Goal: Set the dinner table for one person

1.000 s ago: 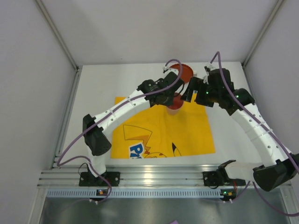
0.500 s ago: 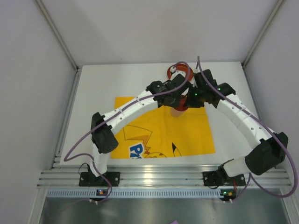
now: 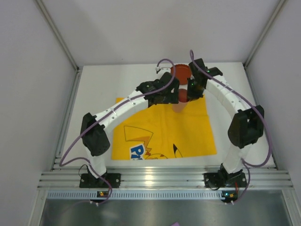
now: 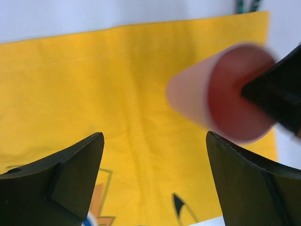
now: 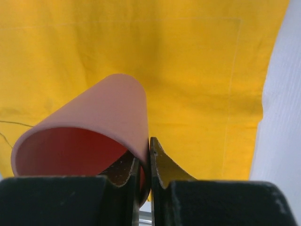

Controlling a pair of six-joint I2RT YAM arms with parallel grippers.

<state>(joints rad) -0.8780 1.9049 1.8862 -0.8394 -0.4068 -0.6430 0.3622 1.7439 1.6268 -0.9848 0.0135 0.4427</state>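
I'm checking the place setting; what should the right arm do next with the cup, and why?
Probably lower the cup straight down onto the yellow mat and release: the right gripper pinches its rim, it is over the mat's far edge, and the left gripper is open.

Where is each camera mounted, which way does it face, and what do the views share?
Top external: above and behind the bases, looking down on the white table, the yellow mat, the left arm and right arm.
Left wrist: on the left arm, facing down at the mat; the left fingers, open, frame the bottom.
Right wrist: on the right arm, facing down; the right fingers pinch the pink cup by the rim.
Shared: all three show the cup and mat.
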